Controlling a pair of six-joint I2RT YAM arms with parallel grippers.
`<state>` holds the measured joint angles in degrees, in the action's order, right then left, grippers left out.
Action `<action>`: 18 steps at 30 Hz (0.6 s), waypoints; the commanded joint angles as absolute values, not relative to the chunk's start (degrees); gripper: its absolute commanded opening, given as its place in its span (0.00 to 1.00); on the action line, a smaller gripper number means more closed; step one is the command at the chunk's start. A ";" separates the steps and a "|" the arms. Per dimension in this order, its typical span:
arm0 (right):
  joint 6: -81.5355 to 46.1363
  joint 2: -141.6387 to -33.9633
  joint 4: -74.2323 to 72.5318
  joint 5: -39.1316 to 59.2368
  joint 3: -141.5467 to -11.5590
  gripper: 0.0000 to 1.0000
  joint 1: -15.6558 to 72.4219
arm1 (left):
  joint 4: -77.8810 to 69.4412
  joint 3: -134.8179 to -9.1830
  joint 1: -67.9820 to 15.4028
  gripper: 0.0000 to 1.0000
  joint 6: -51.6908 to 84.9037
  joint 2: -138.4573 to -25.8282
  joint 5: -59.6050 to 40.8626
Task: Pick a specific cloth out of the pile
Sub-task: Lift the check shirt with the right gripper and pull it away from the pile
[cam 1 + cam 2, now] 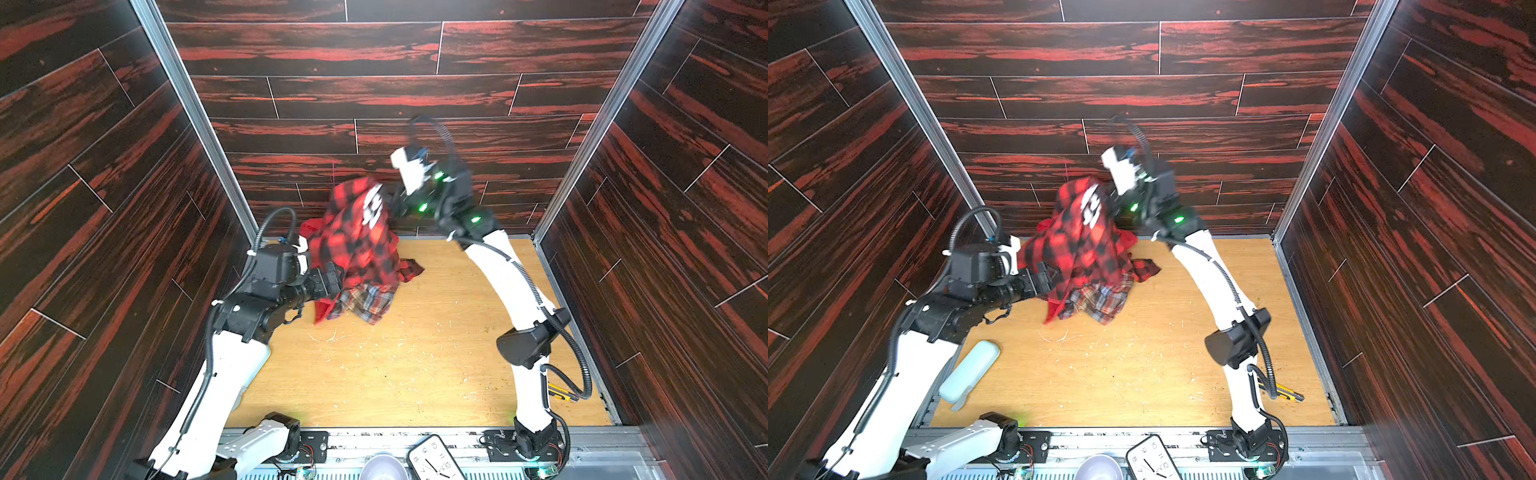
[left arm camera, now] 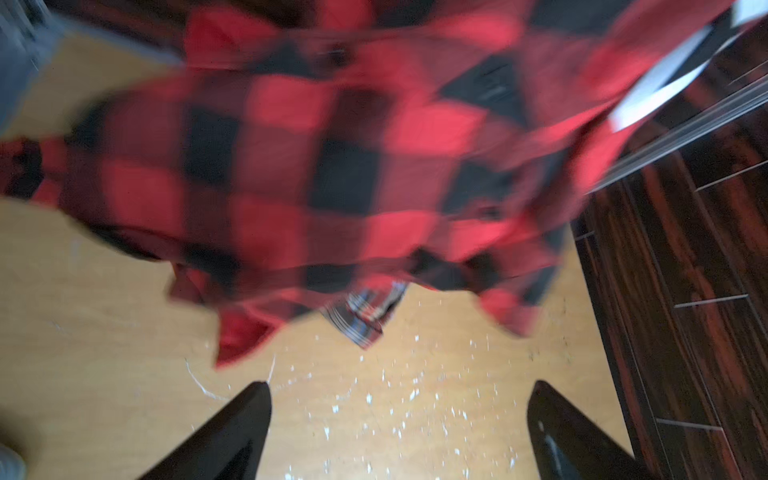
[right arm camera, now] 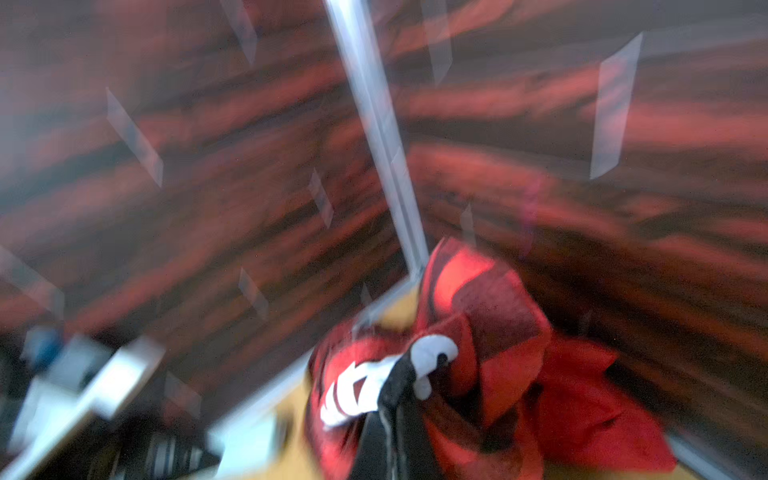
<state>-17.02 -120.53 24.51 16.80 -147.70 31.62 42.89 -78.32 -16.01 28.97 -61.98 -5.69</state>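
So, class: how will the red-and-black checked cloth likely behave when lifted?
Probably floppy: the checked cloth drapes in folds below the right gripper. Likely light, hanging from one pinch. It may drag the plaid shirt beneath.

My left gripper (image 2: 399, 386) stands wide open, its two black fingers (image 2: 245, 424) apart over the speckled wooden table (image 2: 104, 332). Beyond them the cloth (image 2: 332, 166), blurred red-and-black checks, hangs across the view; a plaid corner of the pile (image 2: 365, 320) peeks beneath its edge.
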 commanded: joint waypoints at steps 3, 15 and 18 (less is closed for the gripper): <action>-43.19 -111.96 8.42 12.72 -152.49 0.00 14.50 | 38.77 -76.45 -15.64 0.99 27.41 -59.19 -4.22; -42.14 -101.76 14.97 15.81 -143.41 0.00 -7.62 | 30.15 -71.35 -15.64 0.99 28.53 -59.69 -8.04; -42.31 -104.12 18.34 25.37 -143.74 0.00 -7.61 | 29.39 -71.83 -15.64 0.99 28.45 -61.20 -9.01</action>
<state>-42.39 -103.74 16.82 16.14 -144.46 -8.12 31.99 -71.68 -16.01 28.53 -60.12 -7.31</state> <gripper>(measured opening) 0.049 0.988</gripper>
